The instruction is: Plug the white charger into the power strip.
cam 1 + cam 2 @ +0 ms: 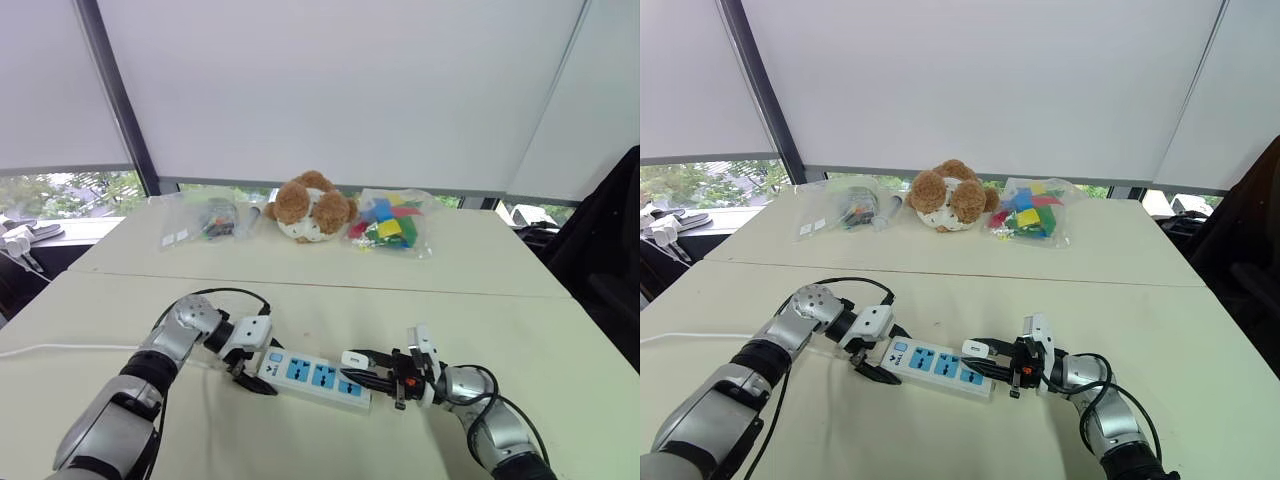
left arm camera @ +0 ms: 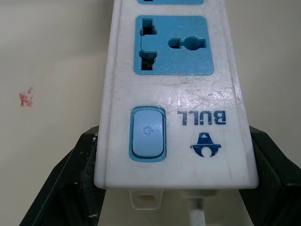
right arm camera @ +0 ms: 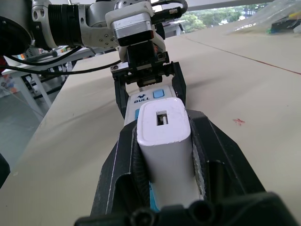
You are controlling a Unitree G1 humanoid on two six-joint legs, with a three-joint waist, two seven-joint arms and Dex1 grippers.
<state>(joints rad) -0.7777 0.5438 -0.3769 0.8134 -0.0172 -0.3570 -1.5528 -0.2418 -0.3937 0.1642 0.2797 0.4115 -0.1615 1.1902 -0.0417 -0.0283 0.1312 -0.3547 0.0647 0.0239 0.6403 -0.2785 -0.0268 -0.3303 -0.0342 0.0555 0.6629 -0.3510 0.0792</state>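
Observation:
A white power strip (image 1: 315,377) with blue sockets lies on the near table. My left gripper (image 1: 250,375) is shut on its switch end; in the left wrist view the black fingers (image 2: 75,179) press both sides of the strip (image 2: 174,94) beside the blue switch. My right gripper (image 1: 372,372) is shut on the white charger (image 1: 353,357), holding it just above the strip's other end. The right wrist view shows the charger (image 3: 165,141) clamped between the fingers, with the strip (image 3: 150,96) and the left gripper (image 3: 148,82) straight beyond it.
A white cable (image 1: 60,349) runs from the strip off to the left. On the far table (image 1: 480,260) sit a brown and white plush toy (image 1: 310,207), a bag of coloured blocks (image 1: 392,224) and a clear bag of small items (image 1: 205,220).

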